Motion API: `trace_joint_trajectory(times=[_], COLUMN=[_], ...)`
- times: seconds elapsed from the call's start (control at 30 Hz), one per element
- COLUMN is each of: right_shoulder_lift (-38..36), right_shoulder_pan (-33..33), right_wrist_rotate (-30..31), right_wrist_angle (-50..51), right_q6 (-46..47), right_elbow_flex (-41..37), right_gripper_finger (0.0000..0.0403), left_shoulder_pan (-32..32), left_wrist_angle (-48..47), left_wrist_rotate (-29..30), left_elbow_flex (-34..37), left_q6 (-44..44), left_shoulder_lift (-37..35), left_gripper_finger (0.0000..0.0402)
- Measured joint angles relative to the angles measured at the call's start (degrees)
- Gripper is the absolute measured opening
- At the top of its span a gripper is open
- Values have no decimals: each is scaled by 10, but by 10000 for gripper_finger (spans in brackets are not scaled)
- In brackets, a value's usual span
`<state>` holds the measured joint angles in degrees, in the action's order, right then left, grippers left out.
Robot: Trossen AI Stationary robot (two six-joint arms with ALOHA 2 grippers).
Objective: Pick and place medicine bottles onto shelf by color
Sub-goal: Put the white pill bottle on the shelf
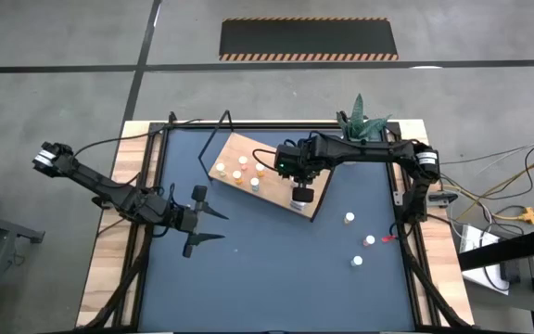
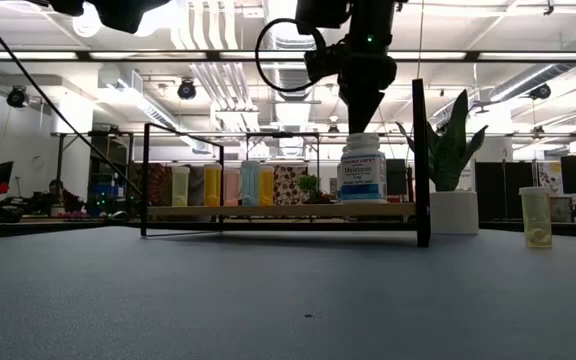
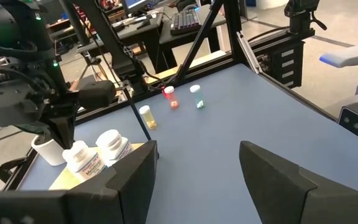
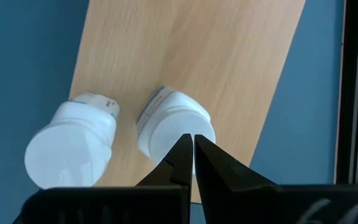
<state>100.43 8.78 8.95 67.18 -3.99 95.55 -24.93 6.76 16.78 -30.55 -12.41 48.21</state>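
Observation:
The shelf [image 1: 239, 147] is a light-brown board in a black frame, lying at the far middle of the table. Two big white bottles [image 4: 176, 127] [image 4: 73, 146] stand upright at its right end. Several small bottles [image 1: 239, 172] stand at its left end. Three more small ones [image 1: 349, 218] [image 1: 370, 240] [image 1: 357, 262] stand on the dark blue tabletop, right of centre. My right gripper [image 4: 193, 138] is shut and points down over one big bottle's cap. My left gripper [image 1: 216, 225] is open above the table's left half, away from every bottle. My right gripper comes from above with shut fingers pointing down at the cap [image 2: 361, 143] of the big white bottle. In the low view the tips reach the cap's top, but I cannot tell whether they touch it. The bottle stands upright on the shelf.
A green plant in a white pot [image 2: 455, 212] stands at the far right, behind the shelf. A yellowish bottle [image 2: 535, 217] stands on the tabletop at the right of the low view. Bare blue tabletop [image 1: 276, 278] lies along the near side.

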Motion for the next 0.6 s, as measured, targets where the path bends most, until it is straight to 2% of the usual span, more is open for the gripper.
trace_joint_trajectory(times=[0.6], right_shoulder_lift=[3], right_shoulder_pan=[0], right_wrist_rotate=[-1], right_wrist_angle=[1], right_q6=[4], right_elbow_flex=[-10], right_gripper_finger=[9], left_shoulder_pan=[0], left_wrist_angle=[1], left_wrist_rotate=[0], left_elbow_flex=[0], left_q6=[0], left_shoulder_lift=[0], left_gripper_finger=[212])
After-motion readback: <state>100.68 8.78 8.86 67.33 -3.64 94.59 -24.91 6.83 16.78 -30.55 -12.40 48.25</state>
